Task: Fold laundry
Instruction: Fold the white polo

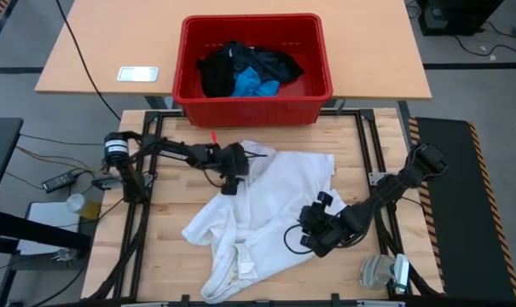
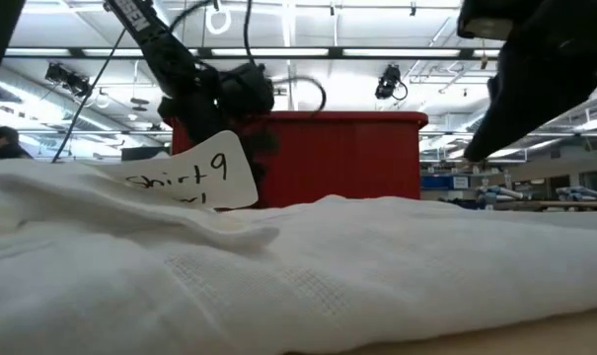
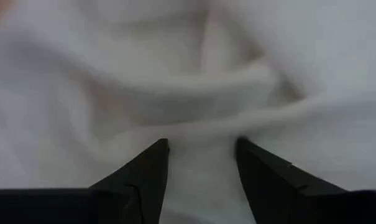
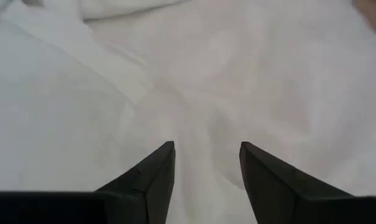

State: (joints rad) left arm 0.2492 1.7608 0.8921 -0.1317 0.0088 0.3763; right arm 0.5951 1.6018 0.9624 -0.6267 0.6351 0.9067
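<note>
A white shirt (image 1: 258, 209) lies crumpled across the middle of the wooden table, one long part trailing toward the near edge (image 1: 223, 273). My left gripper (image 1: 230, 183) hangs open over the shirt's far left part, white folds showing between its fingers (image 3: 203, 149). My right gripper (image 1: 309, 232) hangs open at the shirt's near right part, slanting down over smooth cloth (image 4: 206, 152). Black garments (image 1: 219, 72) and a bright blue piece (image 1: 253, 83) lie heaped in the red crate (image 1: 189, 85).
The red crate stands at the table's far edge, behind the shirt. A white paper tag with handwriting (image 2: 194, 173) stands up from the shirt near the left arm. A small clump of clutter (image 1: 381, 271) lies at the near right corner. Bare wood (image 1: 164, 222) shows left of the shirt.
</note>
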